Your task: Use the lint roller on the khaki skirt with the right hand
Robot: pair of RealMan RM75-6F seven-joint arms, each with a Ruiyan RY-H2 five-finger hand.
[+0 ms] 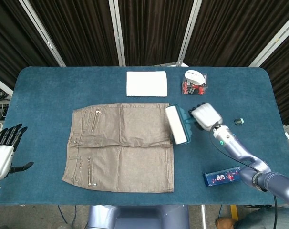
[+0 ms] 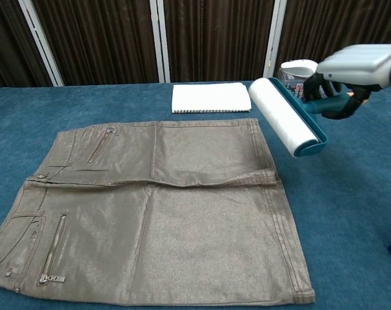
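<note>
**Ops:** What's the surface and the room like from your seat?

**Me:** I see a bench [image 1: 49,86] covered in dark blue cloth, with dark pleated curtains and pale slanted poles behind it. The khaki skirt [image 1: 120,147] lies flat in the middle, waistband to my left, zips showing. Behind it is a white spiral notebook, and next to that a clear tub [image 1: 194,82] with red contents. There's a blue box [image 1: 222,176] at the near right edge and a small dark object [image 1: 238,121] out to the right.

**Ops:** And the roller?

**Me:** The lint roller [image 2: 285,116] is in my right hand [image 2: 355,66]. The fingers [image 2: 315,84] are curled around the teal handle, with the white drum jutting out to the left of them. In the chest view it's tilted and up off the bench; from the head camera the drum sits over the skirt's right hem, at the far corner. I can't tell whether it touches the fabric.

**Ops:** Left side?

**Me:** My left hand [image 1: 4,152] is over the bench's left edge, fingers spread, holding nothing.
</note>
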